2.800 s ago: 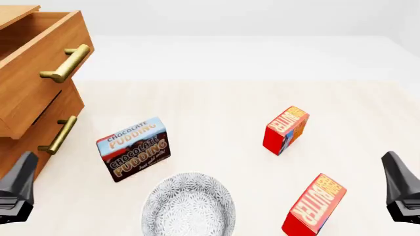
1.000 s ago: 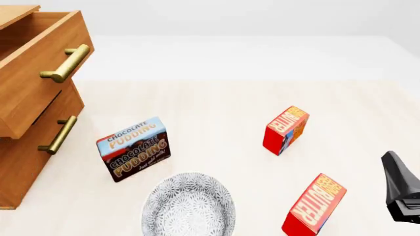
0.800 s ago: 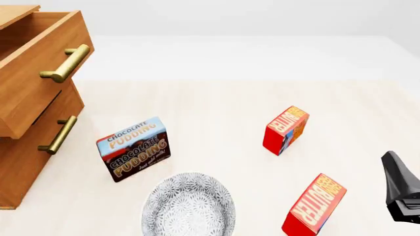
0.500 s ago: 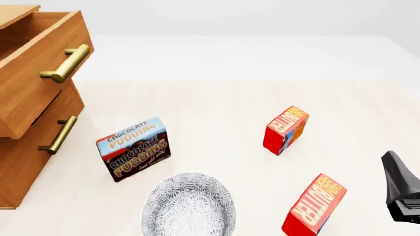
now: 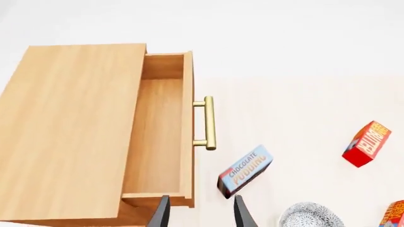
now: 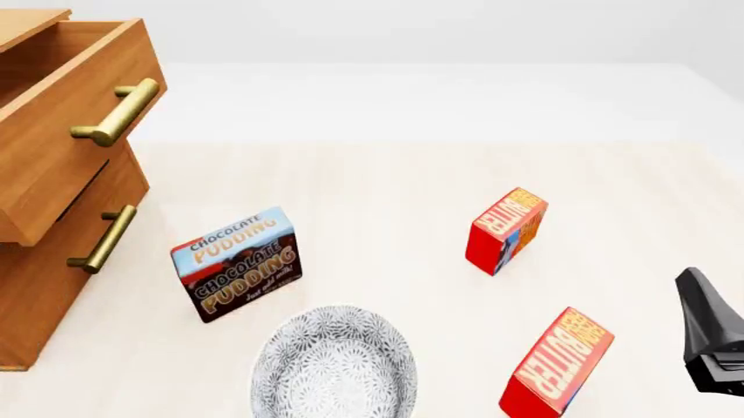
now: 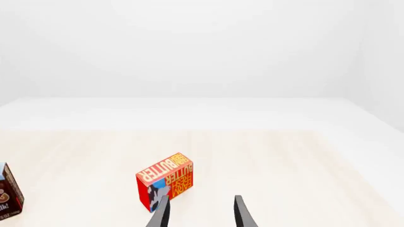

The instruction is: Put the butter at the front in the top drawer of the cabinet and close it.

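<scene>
Right gripper, jaws open and empty, should descend squarely over the near-edge red butter carton; left gripper open too.

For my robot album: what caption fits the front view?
Open top drawer, two butters, pudding box and bowl on the table.

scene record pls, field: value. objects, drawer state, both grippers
cabinet: far left of the front view
top drawer: pulled open, nothing visible inside
front butter: lying flat on table, near right, not gripped
rear butter: upright, farther back
pudding box: upright, between cabinet and butters
patterned bowl: near edge, centre
left gripper: open, above the drawer's near corner, holding nothing
right gripper: open, holding nothing, fingertips by a butter carton
task status: butter not yet picked, drawer not yet closed
</scene>
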### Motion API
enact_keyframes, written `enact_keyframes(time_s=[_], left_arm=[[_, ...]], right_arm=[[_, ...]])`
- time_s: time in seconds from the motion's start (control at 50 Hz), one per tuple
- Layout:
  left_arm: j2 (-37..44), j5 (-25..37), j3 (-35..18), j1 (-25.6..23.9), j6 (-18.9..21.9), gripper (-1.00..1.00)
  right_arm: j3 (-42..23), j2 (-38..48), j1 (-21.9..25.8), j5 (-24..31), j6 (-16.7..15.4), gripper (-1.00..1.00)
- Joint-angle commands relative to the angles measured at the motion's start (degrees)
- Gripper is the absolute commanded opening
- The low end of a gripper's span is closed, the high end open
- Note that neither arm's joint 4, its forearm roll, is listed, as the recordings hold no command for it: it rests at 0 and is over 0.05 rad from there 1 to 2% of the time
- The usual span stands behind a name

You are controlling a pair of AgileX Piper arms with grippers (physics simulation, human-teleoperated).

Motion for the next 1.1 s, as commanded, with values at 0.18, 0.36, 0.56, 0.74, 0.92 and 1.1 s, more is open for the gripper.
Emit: enact_keyframes(time_s=[0.18, 0.36, 0.56, 0.74, 0.92, 1.1], left_arm=[[7.34, 0.81, -2.20, 0.95, -0.02, 1.00], [9.99, 0.81, -3.24, 0.89, -1.02, 1.00], [11.61, 0.79, -2.87, 0.94, -2.82, 1.00], [14.75, 0.81, -4.71, 1.07, -2.94, 1.00], [17.26, 0.78, -6.25, 1.53, -3.05, 1.00], [19.65, 0.17, -7.01, 2.61, -3.33, 1.00]], right_arm=[[0.06, 0.00, -0.02, -0.07, 0.02, 1.00], [0.06, 0.01, -0.01, -0.04, 0.05, 1.00], [0.06, 0.00, 0.00, -0.06, 0.00, 1.00], [0.06, 0.00, -0.02, -0.07, 0.01, 1.00], [-0.28, -0.10, -0.03, 0.35, 0.00, 1.00], [-0.24, -0.09, -0.04, 0.31, 0.02, 1.00]])
